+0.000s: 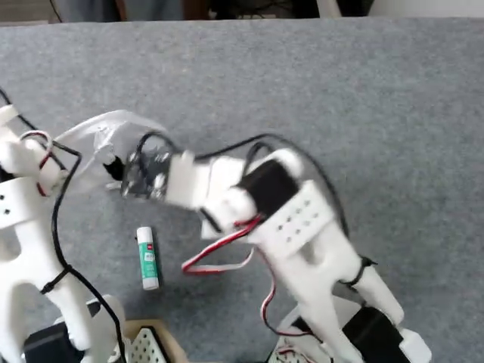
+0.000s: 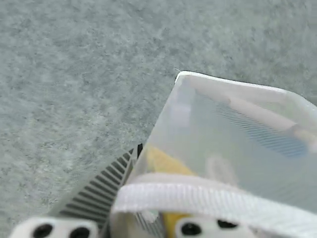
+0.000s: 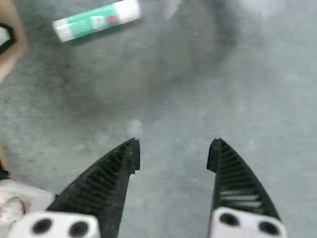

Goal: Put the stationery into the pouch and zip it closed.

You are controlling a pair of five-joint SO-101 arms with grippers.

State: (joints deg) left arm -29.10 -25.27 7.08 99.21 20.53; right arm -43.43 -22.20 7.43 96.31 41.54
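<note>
Half the left gripper [image 2: 163, 173] hides behind the translucent pouch [image 2: 233, 134] it clamps; contents blur. Right gripper [image 3: 173, 148] gapes wide above grey mat [image 3: 257, 74], glue stick [image 3: 96, 21] nearby.

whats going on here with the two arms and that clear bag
The left gripper holds the clear pouch, which has some items inside. The right gripper is open and empty above the grey table, close to the pouch. A green and white glue stick lies on the table, not yet packed.
</note>
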